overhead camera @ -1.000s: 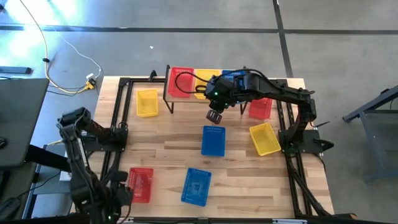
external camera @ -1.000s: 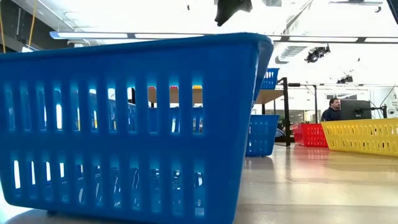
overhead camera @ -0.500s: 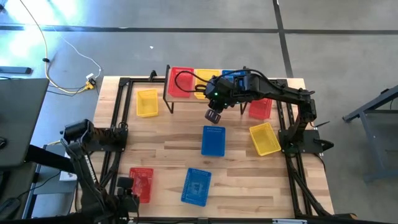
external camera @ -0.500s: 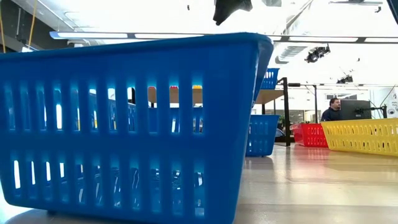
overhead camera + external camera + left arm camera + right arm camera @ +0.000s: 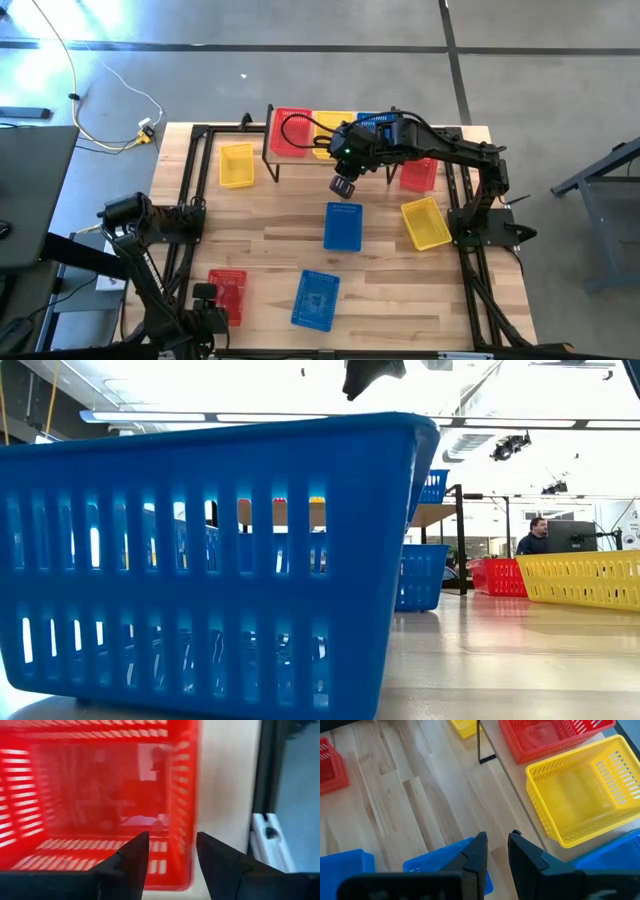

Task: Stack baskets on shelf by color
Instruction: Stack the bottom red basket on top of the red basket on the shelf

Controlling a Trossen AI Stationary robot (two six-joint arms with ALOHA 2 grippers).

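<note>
High view shows the right gripper (image 5: 345, 186) hanging above the table just in front of the shelf (image 5: 325, 152), over bare wood beyond the blue basket (image 5: 343, 226); its fingers (image 5: 478, 851) stand slightly apart and hold nothing. On the shelf sit a red basket (image 5: 291, 131), a yellow basket (image 5: 333, 130) and a blue one. The left gripper (image 5: 170, 851), fingers apart and empty, hovers over the near-left red basket (image 5: 228, 295).
</note>
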